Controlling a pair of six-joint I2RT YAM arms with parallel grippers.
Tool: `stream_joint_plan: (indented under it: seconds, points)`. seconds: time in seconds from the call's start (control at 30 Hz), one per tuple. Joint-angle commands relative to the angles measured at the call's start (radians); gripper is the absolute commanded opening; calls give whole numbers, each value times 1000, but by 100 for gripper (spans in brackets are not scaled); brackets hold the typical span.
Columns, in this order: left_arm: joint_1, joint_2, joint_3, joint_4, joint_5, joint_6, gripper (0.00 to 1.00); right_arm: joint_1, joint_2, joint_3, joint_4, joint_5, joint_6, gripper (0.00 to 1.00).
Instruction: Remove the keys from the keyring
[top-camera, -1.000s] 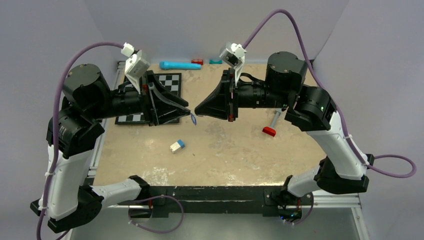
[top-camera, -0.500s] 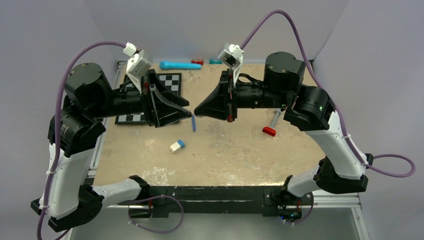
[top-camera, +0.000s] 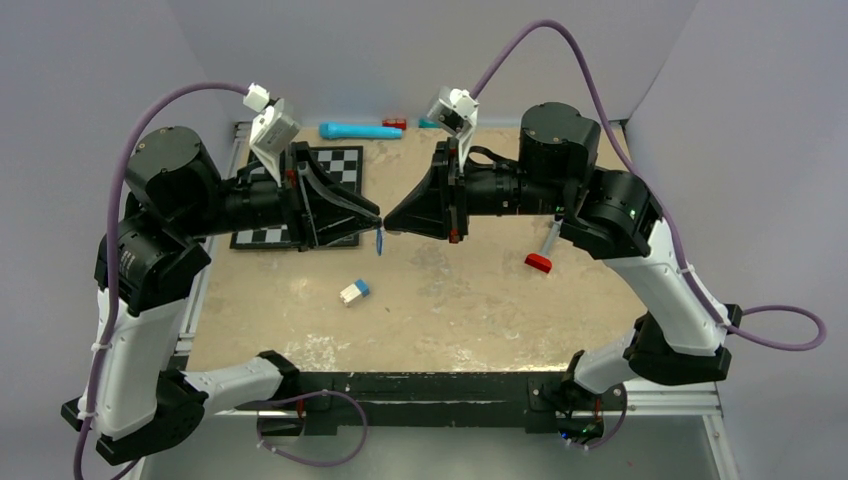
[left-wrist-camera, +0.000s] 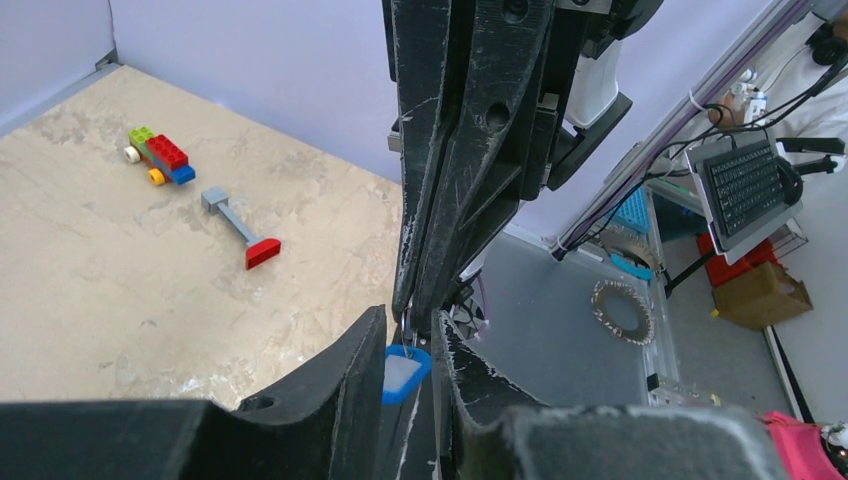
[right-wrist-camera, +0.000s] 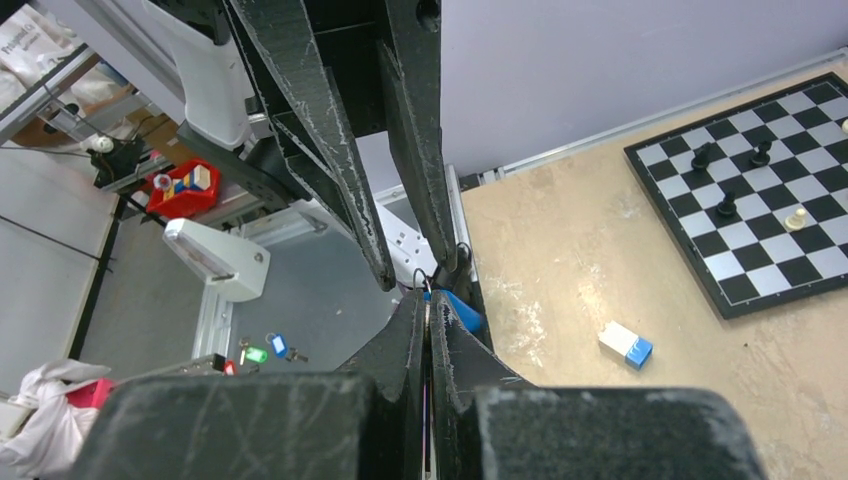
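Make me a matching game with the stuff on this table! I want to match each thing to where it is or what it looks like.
Things:
1. blue-headed key
2. chessboard
3. white-and-blue block
4. grey tool

Clues:
A. has a red end
B. dangles in the air
C. lies alone near the middle of the table
D. holds little chess pieces

Pairs: 1-B, 2-D, 3-C, 4-A

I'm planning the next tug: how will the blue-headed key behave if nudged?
It probably swings freely: the blue-headed key dangles below the left gripper and right gripper from the thin keyring. Likely very light, being far smaller than either.
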Motion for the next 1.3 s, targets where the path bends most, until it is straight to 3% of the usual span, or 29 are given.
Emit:
stream_joint_plan:
  seconds: [0.0, 0.2, 0.43, 0.8, 1.07, 1.27]
  points:
    - [-1, -2, 5, 13, -7, 6, 27, 5, -4, 39, 23, 2, -6, 0]
    - [0, -2, -9, 23, -3, 3, 23, 6, -2, 38, 27, -4, -3, 0]
    - [-1, -2, -24, 34, -4, -9, 0, 6, -8, 25, 59, -23, 13, 0]
    - [-2, -27, -87, 135, 9, -81, 0, 14, -26, -14, 142, -54, 50, 0]
    - [-1, -134, -287, 481, -54, -288, 0, 15, -125, -212, 433, -46, 155, 0]
    - [-2, -173, -357, 641, -109, -391, 0, 16, -135, -231, 505, 2, 183, 0]
